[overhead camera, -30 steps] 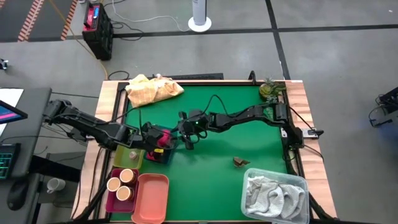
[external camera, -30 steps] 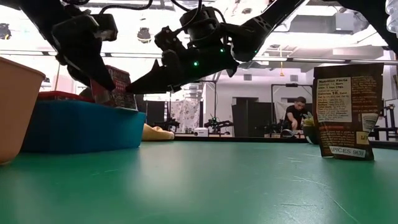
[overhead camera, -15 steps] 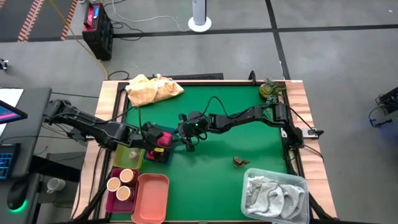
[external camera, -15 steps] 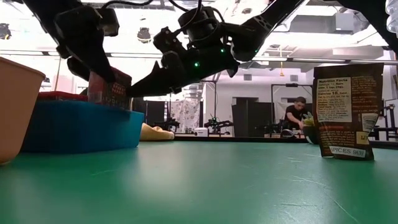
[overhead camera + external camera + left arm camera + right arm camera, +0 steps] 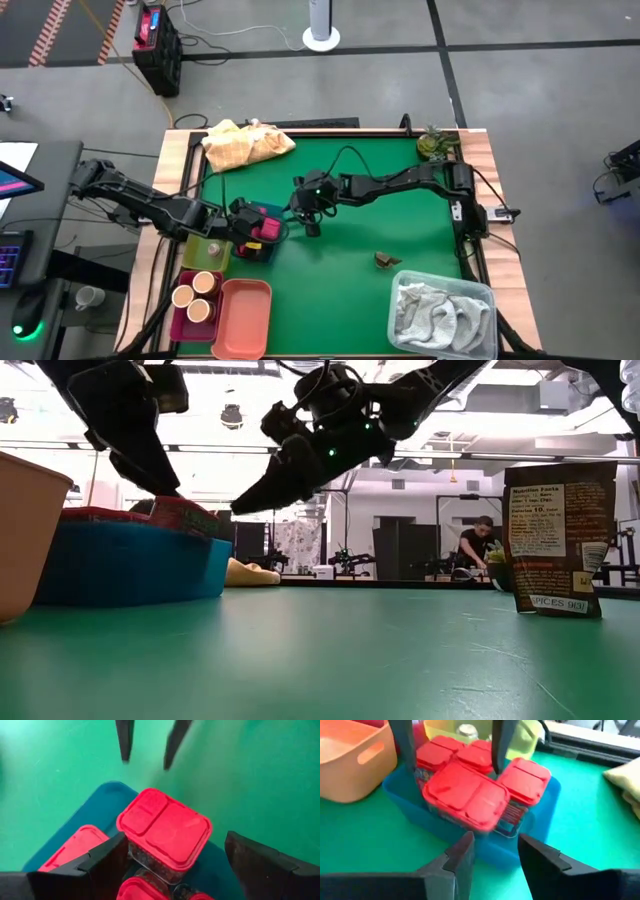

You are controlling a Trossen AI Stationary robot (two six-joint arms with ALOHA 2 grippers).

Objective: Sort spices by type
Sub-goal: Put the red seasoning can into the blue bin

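A blue bin (image 5: 410, 807) holds several pink-red lidded spice packets. One packet (image 5: 165, 827) lies tilted on top of the others. My left gripper (image 5: 176, 837) hangs open right above it with a finger on each side, neither on the packet. My right gripper (image 5: 496, 839) is open and well above the mat just right of the bin (image 5: 258, 248). Tan-lidded jars (image 5: 195, 293) stand in a dark red tray. A grey-capped jar (image 5: 213, 250) sits in a yellow-green bin. A brown spice pouch (image 5: 385, 260) stands alone on the mat.
An orange bin (image 5: 245, 318) sits at the near left. The yellow cloth (image 5: 245, 143) lies at the far left corner, and a clear tub with a grey-white towel (image 5: 440, 310) at the near right. The green mat between bin and pouch (image 5: 555, 540) is bare.
The packet that stood upright under my left gripper has sunk into the blue bin and tipped over onto the other packets. My right gripper, whose fingertips were at that packet, has drawn back toward the table's right.
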